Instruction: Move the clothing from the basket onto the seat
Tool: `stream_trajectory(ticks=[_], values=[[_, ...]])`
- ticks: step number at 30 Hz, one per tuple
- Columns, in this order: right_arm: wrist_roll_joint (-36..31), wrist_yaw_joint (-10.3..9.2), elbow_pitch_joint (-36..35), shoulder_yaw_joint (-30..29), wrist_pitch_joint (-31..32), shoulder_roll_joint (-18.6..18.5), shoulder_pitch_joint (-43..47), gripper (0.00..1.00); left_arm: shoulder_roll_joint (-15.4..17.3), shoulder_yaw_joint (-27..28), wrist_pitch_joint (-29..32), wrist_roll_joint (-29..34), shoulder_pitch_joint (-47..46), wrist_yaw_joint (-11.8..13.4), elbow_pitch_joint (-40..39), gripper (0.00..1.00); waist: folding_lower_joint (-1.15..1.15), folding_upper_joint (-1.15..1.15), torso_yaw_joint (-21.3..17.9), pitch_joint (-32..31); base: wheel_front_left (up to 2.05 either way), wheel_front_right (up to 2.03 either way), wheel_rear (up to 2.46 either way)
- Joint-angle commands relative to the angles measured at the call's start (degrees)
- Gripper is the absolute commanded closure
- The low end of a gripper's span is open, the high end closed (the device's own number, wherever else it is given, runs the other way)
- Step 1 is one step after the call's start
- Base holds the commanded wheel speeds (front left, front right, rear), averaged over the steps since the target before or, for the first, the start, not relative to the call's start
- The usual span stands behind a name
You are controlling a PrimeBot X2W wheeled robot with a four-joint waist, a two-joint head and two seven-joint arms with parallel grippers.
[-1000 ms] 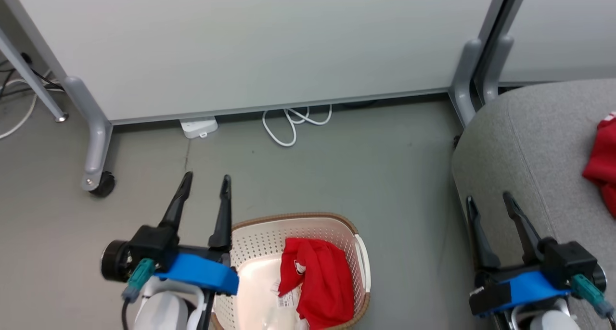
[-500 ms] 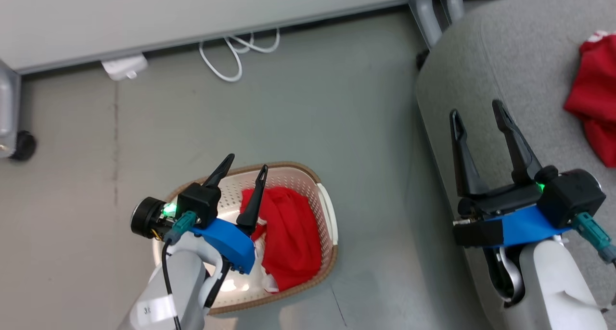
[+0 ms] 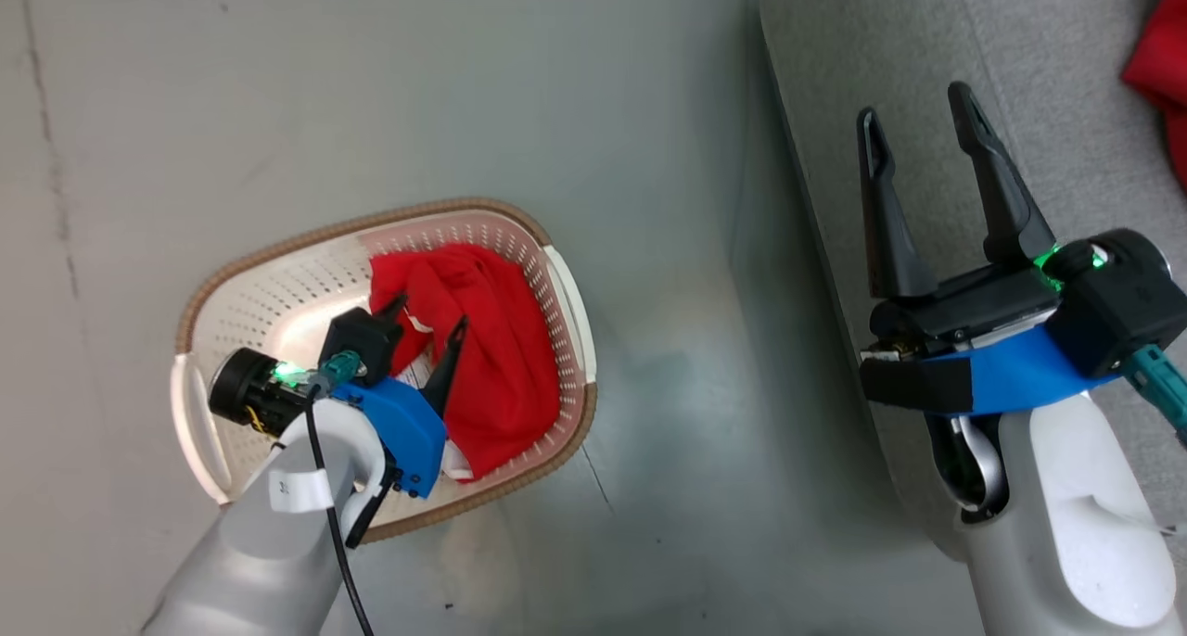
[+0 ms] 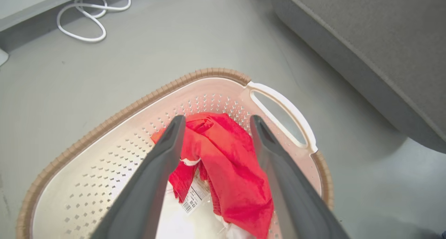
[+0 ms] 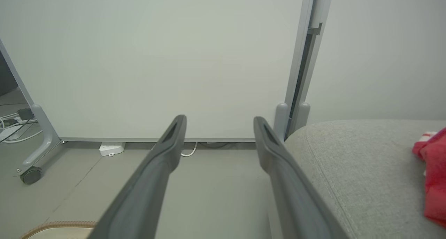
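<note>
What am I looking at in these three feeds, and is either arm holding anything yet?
You are driving a wheeled robot with two arms, each ending in a pair of long dark jaws. The head view looks down from the robot's head, with the left jaws at lower left and the right jaws at upper right. Each wrist view looks along that arm's own jaws.

On the grey floor stands a cream basket with one red garment in it. The left jaws stand open over that garment, one jaw on either side of its bunched top, and nothing is gripped. The right jaws stand open and empty above the edge of the grey seat, where a second red garment lies.
</note>
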Motion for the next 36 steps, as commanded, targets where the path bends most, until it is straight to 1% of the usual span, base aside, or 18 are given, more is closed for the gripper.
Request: stream_trajectory(ticks=[1, 5, 10, 12, 20, 27, 36], values=[[0.2, 0.01, -0.4, 0.1, -0.2, 0.1, -1.6, 0.00, 0.6, -1.0, 0.0, -1.3, -1.8, 0.0, 1.3, 0.00, -0.02, 0.00, -1.3, 3.7, 0.00, 0.00, 0.00], [0.5, 0.01, -0.9, 0.6, -0.2, 0.2, -3.6, 0.00, 1.2, -4.3, 1.5, -4.4, -4.8, 0.0, 5.4, 0.00, -0.02, 0.00, -1.9, 7.5, 0.00, 0.00, 0.00], [0.5, 0.01, -1.8, 1.0, -0.2, 0.2, -5.5, 0.00, 1.9, -7.9, 2.7, -7.8, -7.7, 0.0, 7.7, 0.00, -0.02, 0.00, -2.3, 11.8, 0.00, 0.00, 0.00], [0.4, 0.01, -2.1, 1.1, -0.2, 0.2, -6.1, 0.00, 2.3, -9.1, 4.2, -9.3, -8.5, 0.0, 8.6, 0.00, -0.02, 0.00, -2.3, 13.3, 0.00, 0.00, 0.00], [0.4, 0.01, -3.2, 1.2, -0.2, 0.1, -8.0, 0.00, 2.8, -13.2, 6.7, -15.2, -11.8, 0.0, 8.3, 0.00, -0.02, 0.00, -2.7, 18.1, 0.00, 0.00, 0.00], [0.4, 0.01, -3.6, 1.2, -0.2, 0.2, -8.7, 0.00, 2.8, -16.1, 7.4, -18.7, -13.9, 0.0, 7.9, 0.00, -0.02, 0.00, -2.8, 20.6, 0.00, 0.00, 0.00], [1.4, 0.01, -4.4, 1.3, -0.2, 0.2, -8.7, 0.00, 4.0, -20.2, 8.8, -22.2, -17.6, 0.0, 8.8, 0.00, -0.02, 0.00, -4.3, 24.0, 0.00, 0.00, 0.00]])
